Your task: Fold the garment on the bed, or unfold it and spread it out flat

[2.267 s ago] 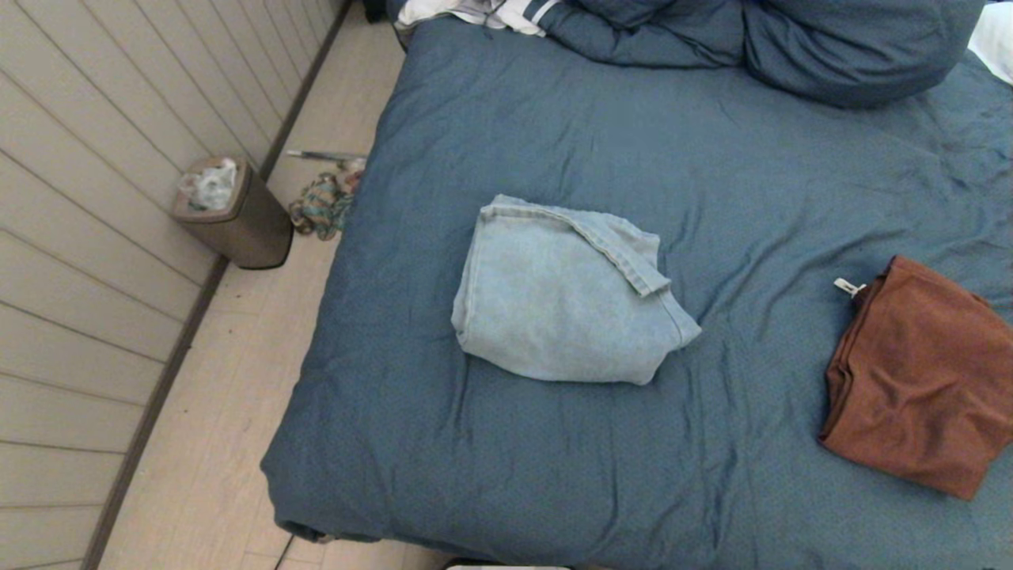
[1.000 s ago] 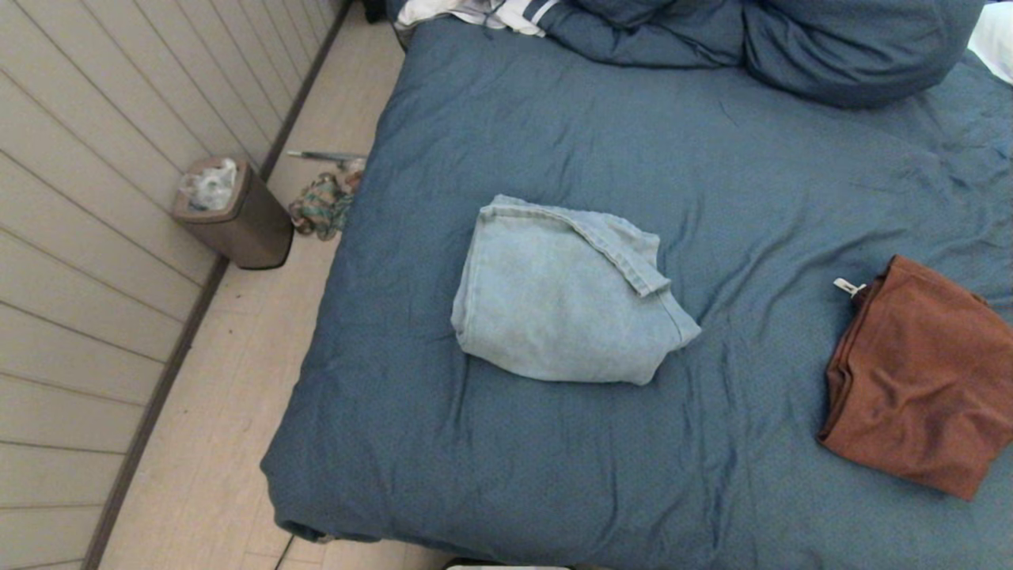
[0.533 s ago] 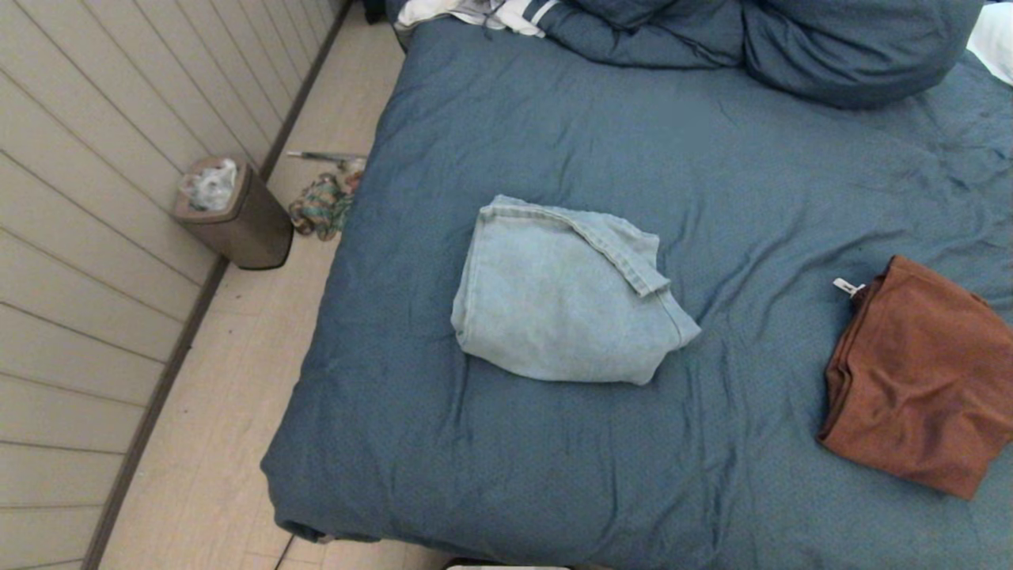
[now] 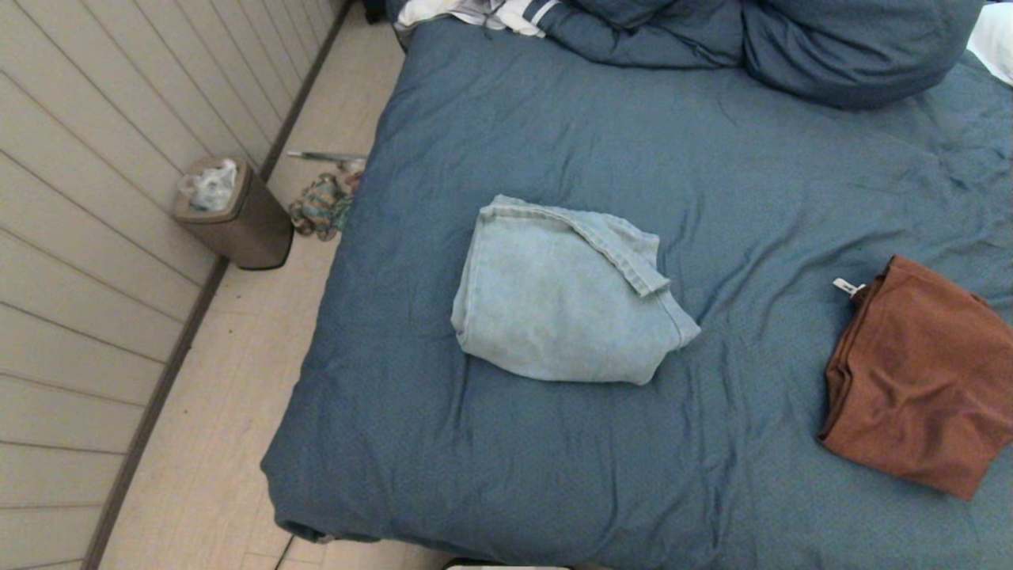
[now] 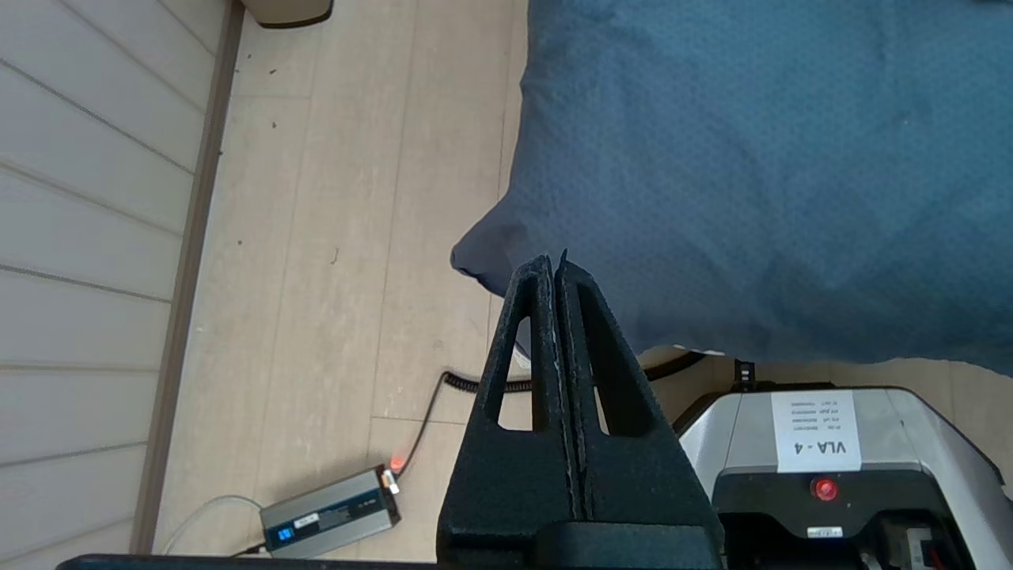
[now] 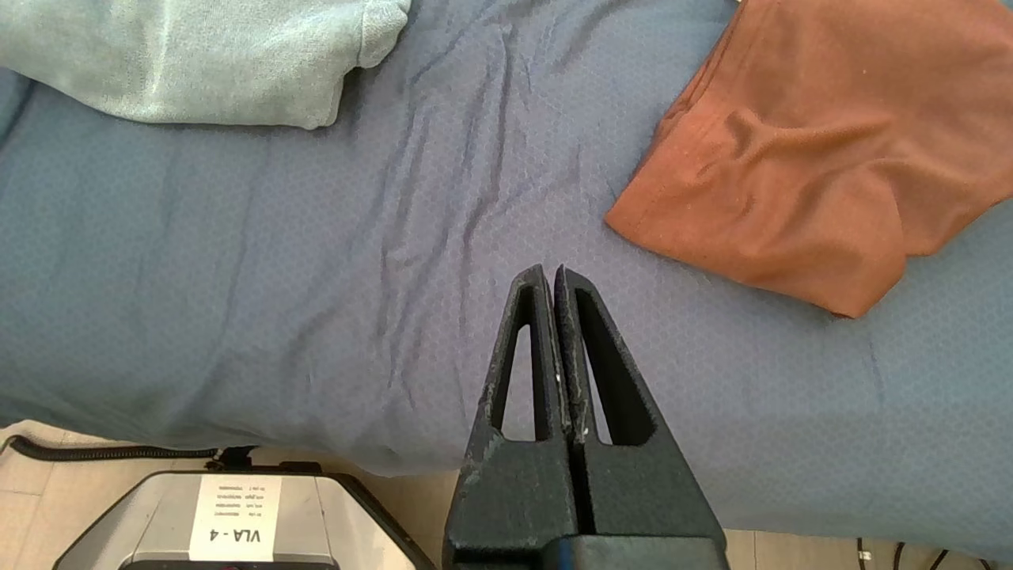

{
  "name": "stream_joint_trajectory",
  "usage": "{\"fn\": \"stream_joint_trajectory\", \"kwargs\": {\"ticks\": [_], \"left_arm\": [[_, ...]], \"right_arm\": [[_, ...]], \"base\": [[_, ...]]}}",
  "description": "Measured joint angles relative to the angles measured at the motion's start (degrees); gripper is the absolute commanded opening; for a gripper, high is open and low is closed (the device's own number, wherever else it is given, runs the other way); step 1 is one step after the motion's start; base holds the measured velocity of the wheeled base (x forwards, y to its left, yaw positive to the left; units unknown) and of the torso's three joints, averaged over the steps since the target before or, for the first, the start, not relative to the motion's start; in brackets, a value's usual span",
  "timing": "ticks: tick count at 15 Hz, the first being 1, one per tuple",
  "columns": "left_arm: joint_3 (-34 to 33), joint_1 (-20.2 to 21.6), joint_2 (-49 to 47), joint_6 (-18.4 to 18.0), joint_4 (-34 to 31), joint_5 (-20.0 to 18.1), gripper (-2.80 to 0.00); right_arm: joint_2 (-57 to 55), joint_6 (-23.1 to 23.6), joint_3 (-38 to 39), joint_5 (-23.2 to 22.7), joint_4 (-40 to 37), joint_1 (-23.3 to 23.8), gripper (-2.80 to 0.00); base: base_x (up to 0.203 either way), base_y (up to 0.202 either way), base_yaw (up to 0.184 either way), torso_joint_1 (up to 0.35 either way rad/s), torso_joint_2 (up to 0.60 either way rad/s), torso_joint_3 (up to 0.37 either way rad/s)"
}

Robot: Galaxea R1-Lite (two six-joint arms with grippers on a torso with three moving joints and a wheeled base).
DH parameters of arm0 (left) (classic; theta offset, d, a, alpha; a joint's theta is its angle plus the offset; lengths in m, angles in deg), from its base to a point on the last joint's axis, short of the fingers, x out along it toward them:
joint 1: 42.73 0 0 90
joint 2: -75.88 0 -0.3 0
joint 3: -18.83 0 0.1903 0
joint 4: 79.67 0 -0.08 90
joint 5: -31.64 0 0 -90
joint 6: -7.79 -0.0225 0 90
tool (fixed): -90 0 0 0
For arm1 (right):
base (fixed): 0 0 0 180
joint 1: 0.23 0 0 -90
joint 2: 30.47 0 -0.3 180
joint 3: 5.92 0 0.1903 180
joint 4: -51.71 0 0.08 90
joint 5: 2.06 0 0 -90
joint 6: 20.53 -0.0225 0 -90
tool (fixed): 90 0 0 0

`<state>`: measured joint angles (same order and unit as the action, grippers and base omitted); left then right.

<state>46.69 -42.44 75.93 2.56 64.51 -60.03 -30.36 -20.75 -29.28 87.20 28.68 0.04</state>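
A folded light-blue denim garment (image 4: pixel 562 305) lies in the middle of the bed (image 4: pixel 712 158), whose slate-blue cover is wrinkled. A folded rust-brown garment (image 4: pixel 922 376) rests near the bed's right edge. Neither arm shows in the head view. My left gripper (image 5: pixel 553 265) is shut and empty, held back above the bed's near left corner (image 5: pixel 483 253) and the floor. My right gripper (image 6: pixel 551 275) is shut and empty too, hovering over the near edge of the bed (image 6: pixel 237 317), short of the brown garment (image 6: pixel 815 150) and the denim garment (image 6: pixel 198 55).
Blue pillows (image 4: pixel 839 47) and a white cloth (image 4: pixel 475 12) lie at the bed's head. A brown waste bin (image 4: pixel 233 214) and a cloth bundle (image 4: pixel 320 206) sit on the floor to the left by the panelled wall. The robot base (image 5: pixel 831 467) and a power unit (image 5: pixel 328 518) stand below.
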Motion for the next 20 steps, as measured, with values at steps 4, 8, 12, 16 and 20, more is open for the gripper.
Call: {"fn": "stream_joint_trajectory", "kwargs": {"ticks": [4, 8, 12, 16, 20], "left_arm": [[0.00, -0.05, -0.02, -0.01, 0.01, 0.02, -2.80], [0.00, -0.05, -0.02, -0.02, 0.04, 0.00, -2.80], [0.00, -0.05, -0.02, -0.01, 0.04, 0.00, -2.80], [0.00, -0.05, -0.05, -0.02, 0.04, 0.00, -2.80], [0.00, -0.05, -0.05, 0.00, 0.04, 0.00, -2.80]], "right_arm": [[0.00, -0.02, 0.00, 0.00, 0.00, 0.00, -2.80], [0.00, -0.13, 0.00, 0.06, 0.00, 0.00, -2.80], [0.00, -0.11, 0.00, 0.06, -0.02, 0.00, -2.80], [0.00, -0.05, 0.00, 0.04, -0.01, 0.00, -2.80], [-0.01, -0.07, 0.00, 0.06, 0.00, 0.00, -2.80]], "base": [[0.000, 0.000, 0.000, 0.000, 0.00, 0.000], [0.000, 0.000, 0.000, 0.000, 0.00, 0.000], [0.000, 0.000, 0.000, 0.000, 0.00, 0.000], [0.000, 0.000, 0.000, 0.000, 0.00, 0.000], [0.000, 0.000, 0.000, 0.000, 0.00, 0.000]]}}
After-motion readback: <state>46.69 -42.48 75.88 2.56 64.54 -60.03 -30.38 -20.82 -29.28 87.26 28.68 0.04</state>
